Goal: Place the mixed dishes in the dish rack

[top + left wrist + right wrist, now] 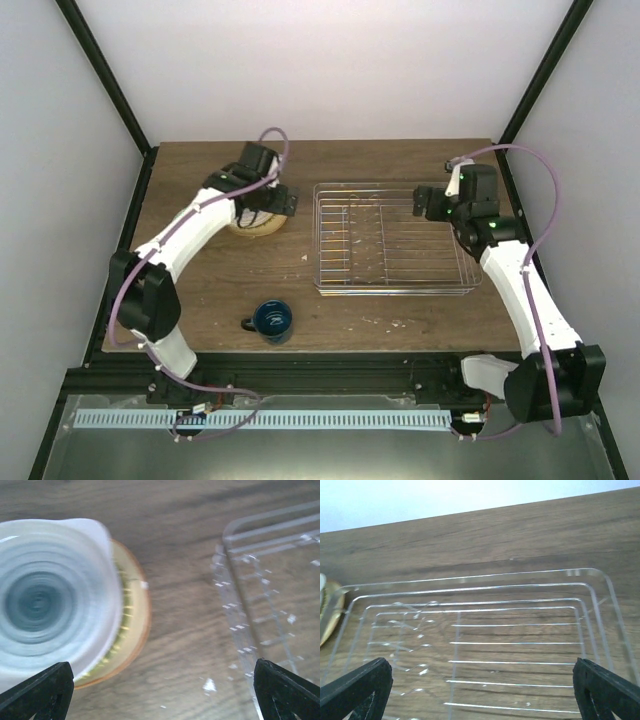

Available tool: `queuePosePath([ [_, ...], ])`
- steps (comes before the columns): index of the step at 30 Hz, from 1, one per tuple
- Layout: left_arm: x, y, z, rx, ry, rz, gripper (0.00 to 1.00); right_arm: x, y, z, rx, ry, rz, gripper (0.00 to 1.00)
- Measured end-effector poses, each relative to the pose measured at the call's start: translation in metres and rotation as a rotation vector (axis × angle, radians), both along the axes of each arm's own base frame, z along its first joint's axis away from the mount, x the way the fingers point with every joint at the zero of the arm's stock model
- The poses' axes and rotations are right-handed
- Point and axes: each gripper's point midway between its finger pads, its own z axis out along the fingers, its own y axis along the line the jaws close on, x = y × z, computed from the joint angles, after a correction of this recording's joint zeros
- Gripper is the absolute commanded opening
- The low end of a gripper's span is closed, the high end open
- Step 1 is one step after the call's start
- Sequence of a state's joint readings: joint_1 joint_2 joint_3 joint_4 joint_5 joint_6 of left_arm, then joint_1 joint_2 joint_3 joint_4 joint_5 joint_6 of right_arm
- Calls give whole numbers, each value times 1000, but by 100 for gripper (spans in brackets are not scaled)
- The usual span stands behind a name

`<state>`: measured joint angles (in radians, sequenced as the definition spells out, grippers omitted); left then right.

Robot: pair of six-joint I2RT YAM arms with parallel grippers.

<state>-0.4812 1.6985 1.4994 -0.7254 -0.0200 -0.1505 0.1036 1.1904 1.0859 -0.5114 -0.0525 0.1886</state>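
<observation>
White walls close in a brown wooden table (pixel 400 160), and both arms reach out over it. Largest on it is the wire dish rack (pixel 390 291), which has no dishes in it; it lies directly below and ahead of the right gripper (pixel 425 200), whose jaws stand spread wide with nothing between them. In the right wrist view the rack fills the span between the two fingertips. Next in size is the stack of plates (pixel 250 230), right under the left gripper (pixel 262 205), whose jaws are also fully spread and hold nothing. In the left wrist view the stack sits off toward the left finger, while a corner of the rack shows near the right finger. A small pale bowl (pixel 50 600) rests on top of the plates. A dark blue mug (pixel 271 318) stands apart, well back from both sets of jaws toward the arm bases. The dishes look glazed, so they are probably stiff, slick and breakable. The bowl is likely light and best pinched across its rim wall. Each plate would need a grip on its edge, and the mug one on its wall or handle.
</observation>
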Motion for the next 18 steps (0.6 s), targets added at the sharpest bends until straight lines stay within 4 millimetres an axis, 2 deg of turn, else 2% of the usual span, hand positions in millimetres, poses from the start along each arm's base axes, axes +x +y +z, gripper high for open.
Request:
queuePosePath([
  [5, 31, 65, 1, -20, -12, 154, 100, -14, 39, 4, 13, -26, 105, 100],
  [10, 46, 129, -9, -33, -2, 295, 100, -28, 75, -14, 9, 6, 206, 100],
  [13, 51, 158, -11, -58, -3, 364, 100, -33, 90, -24, 1, 31, 242, 100],
  [18, 60, 184, -9, -82, -31, 435, 100, -32, 102, -33, -6, 47, 260, 100],
])
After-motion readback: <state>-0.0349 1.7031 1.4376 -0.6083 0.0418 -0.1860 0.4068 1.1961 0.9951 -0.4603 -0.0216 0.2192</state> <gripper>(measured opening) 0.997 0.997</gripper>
